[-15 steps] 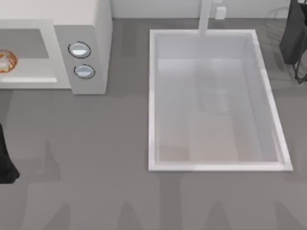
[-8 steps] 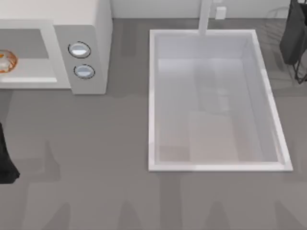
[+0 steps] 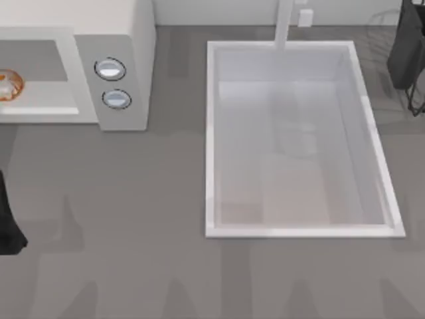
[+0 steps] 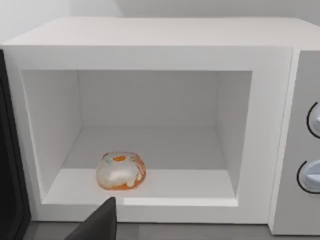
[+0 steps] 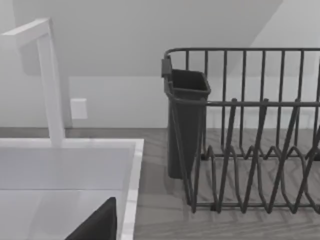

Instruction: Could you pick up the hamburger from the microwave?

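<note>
The off-white microwave (image 3: 119, 40) stands at the table's back left with its cavity open. Inside it, on the cavity floor near the front, lies the hamburger (image 3: 8, 85), small, round and orange-brown with whitish patches. In the left wrist view the hamburger (image 4: 121, 171) sits left of centre in the microwave (image 4: 265, 125) cavity. A dark part of my left gripper (image 4: 100, 222) shows in front of the opening, apart from the hamburger. My left arm (image 3: 6, 222) is at the table's left edge. A dark part of my right gripper (image 5: 97, 222) shows at the bottom of the right wrist view.
A large white sink basin (image 3: 212, 133) with a white faucet (image 3: 284, 23) takes up the table's right half. A dark wire dish rack (image 5: 250, 150) with a cutlery cup (image 5: 186, 120) stands to the sink's right. The microwave's dark door (image 4: 9, 150) stands open.
</note>
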`<state>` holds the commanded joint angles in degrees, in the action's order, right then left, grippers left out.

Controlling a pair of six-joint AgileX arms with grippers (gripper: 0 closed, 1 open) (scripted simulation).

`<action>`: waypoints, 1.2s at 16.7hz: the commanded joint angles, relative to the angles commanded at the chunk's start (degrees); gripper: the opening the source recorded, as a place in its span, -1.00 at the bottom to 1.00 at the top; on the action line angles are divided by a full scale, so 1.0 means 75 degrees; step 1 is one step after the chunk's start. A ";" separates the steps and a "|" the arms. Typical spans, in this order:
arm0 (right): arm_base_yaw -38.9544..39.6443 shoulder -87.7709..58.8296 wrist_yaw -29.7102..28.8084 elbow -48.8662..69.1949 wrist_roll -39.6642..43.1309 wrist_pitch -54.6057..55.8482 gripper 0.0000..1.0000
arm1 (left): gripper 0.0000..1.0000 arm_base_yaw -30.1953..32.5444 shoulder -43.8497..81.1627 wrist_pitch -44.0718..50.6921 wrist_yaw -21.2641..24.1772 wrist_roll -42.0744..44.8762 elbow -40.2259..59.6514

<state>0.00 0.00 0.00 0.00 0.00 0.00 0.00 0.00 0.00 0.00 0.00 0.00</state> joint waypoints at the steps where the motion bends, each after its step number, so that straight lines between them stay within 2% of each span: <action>1: 0.0000 0.0000 0.0000 0.0000 0.0000 0.0000 1.00 | 1.00 0.0000 0.0000 0.0000 0.0000 0.0000 0.0000; 12: 0.0000 0.0000 0.0000 0.0000 0.0000 0.0000 1.00 | 1.00 -0.0036 0.0440 -0.0191 0.0041 0.0016 0.0186; 16: 0.0000 0.0000 0.0000 0.0000 0.0000 0.0000 1.00 | 1.00 -0.0166 0.2043 -0.0887 0.0191 0.0074 0.0862; 20: 0.0000 0.0000 0.0000 0.0000 0.0000 0.0000 1.00 | 1.00 -0.0366 0.4509 -0.1957 0.0422 0.0164 0.1902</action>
<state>0.00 0.00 0.00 0.00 0.00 0.00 -2.74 33.82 -14.68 3.16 1.23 14.27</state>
